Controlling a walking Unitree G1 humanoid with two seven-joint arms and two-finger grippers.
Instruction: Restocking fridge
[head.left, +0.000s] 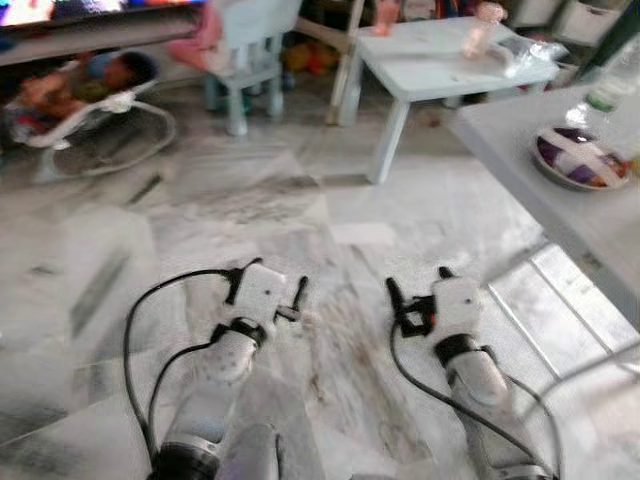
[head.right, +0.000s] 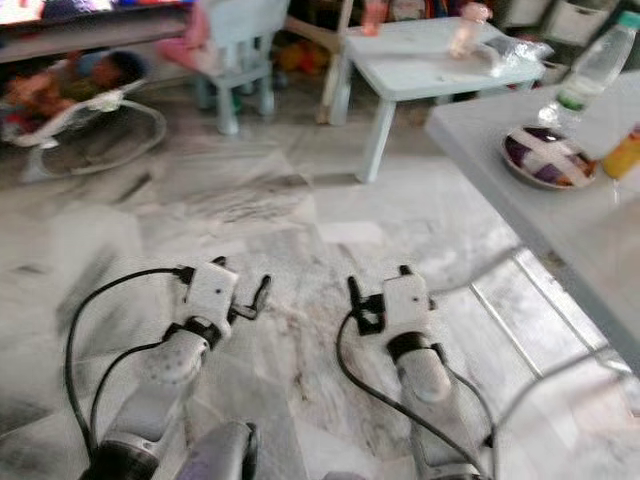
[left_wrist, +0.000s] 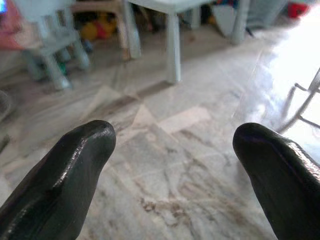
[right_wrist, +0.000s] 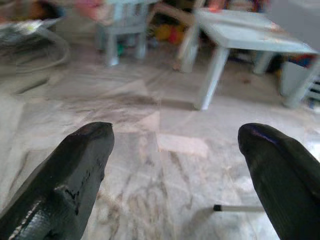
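My left gripper (head.left: 270, 280) and right gripper (head.left: 420, 282) are held out side by side, at about table-top height over the marble floor, both open with nothing between the fingers. The left wrist view shows the left gripper (left_wrist: 172, 132) spread wide over bare floor, and the right wrist view shows the right gripper (right_wrist: 175, 131) the same. On the grey table (head.right: 520, 200) at my right stand a clear plastic bottle (head.right: 592, 68), a patterned plate (head.right: 545, 157) and an orange item (head.right: 622, 155). Both grippers are well short of that table.
A low pale-blue table (head.left: 440, 65) stands ahead to the right, with a small chair (head.left: 245, 55) to its left. A bouncer seat (head.left: 95, 125) with a person lying in it sits far left. Metal table legs (head.left: 590, 360) run beside my right arm.
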